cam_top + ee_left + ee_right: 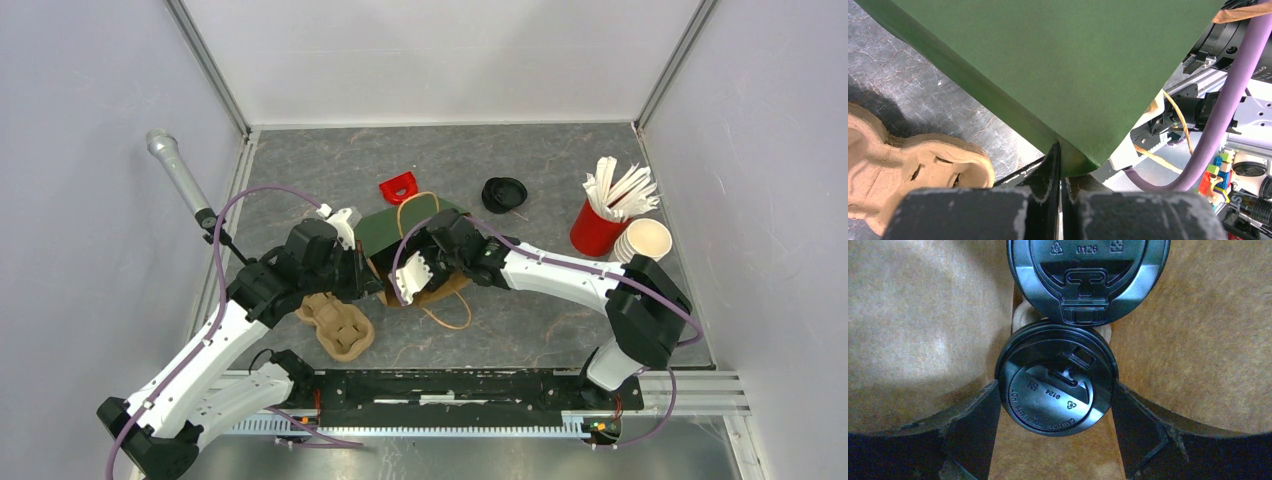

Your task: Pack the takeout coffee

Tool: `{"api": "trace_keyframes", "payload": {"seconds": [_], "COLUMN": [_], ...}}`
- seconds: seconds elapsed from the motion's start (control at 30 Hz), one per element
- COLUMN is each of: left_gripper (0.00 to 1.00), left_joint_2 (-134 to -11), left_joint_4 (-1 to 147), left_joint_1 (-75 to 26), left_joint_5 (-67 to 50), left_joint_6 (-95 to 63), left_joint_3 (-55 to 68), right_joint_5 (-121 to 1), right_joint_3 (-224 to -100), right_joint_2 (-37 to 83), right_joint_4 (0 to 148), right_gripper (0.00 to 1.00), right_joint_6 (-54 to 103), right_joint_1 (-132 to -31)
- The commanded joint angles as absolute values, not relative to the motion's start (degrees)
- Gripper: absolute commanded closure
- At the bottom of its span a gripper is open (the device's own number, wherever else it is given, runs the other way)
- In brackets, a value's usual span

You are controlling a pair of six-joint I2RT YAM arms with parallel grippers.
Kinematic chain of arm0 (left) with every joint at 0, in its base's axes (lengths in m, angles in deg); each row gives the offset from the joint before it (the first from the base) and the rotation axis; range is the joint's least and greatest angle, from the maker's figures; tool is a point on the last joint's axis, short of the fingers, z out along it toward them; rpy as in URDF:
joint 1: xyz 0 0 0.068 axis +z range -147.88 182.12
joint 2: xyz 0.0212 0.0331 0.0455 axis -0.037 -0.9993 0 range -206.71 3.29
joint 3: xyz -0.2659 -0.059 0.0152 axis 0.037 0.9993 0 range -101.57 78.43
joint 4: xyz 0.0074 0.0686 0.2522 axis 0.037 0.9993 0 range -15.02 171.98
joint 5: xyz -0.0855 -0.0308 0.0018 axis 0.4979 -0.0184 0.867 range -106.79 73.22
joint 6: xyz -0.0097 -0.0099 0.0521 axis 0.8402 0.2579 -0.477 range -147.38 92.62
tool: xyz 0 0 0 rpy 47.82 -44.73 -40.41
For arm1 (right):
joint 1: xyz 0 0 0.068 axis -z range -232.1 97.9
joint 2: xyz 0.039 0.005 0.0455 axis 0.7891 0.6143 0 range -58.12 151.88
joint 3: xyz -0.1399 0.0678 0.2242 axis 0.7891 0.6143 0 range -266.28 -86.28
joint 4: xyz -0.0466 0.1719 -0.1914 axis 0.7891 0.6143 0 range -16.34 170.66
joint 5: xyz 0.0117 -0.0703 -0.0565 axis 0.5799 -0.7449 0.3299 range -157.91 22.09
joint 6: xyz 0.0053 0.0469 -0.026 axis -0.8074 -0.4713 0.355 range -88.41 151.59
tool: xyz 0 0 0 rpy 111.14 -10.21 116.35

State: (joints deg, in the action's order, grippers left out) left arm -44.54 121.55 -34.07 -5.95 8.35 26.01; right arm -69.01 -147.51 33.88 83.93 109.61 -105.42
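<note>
Far left, a microphone is leaning over the tabletop edge. I'm seeing the left claw with fingers together, pinching the edge of the green bag. A pulp cup carrier is lying on the tabletop just near of that claw and is not holding anything.

The bag is sitting mid-table with its brown inside showing and one rope handle trailing toward the near side. The right claw is reaching into the bag mouth. Its fingers are spread wide and pressing on both sides of a lidded cup, so I'm reading it as clamped on that cup. A second lidded cup is sitting inside the bag too, with its lid touching the first.

Behind the bag, a red plastic piece and, further right, a loose black lid are lying at the far side. At far right, a red cup of white sticks is standing just beside a stack of unlidded cups.
</note>
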Motion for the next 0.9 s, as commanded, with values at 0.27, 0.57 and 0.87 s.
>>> {"api": "trace_keyframes", "payload": {"seconds": [0.27,0.57,0.87], "left_gripper": [0.98,0.98,0.98], "left_joint_2": [-45.5,-45.9,-46.1], "left_joint_4": [120.5,120.8,120.8], "left_joint_1": [-34.3,-34.3,-34.3], "left_joint_5": [-4.7,-5.1,-5.0], "left_joint_6": [9.7,9.9,9.7], "left_joint_3": [24.0,23.4,23.1], "right_joint_5": [-68.7,-68.3,-68.1], "right_joint_3": [-145.6,-145.8,-146.9], "right_joint_2": [31.6,29.2,28.2], "right_joint_4": [84.7,86.3,90.5], "right_gripper": [0.32,0.2,0.14], "right_joint_6": [109.1,109.5,110.5], "right_joint_1": [-104.9,-104.9,-105.0]}}
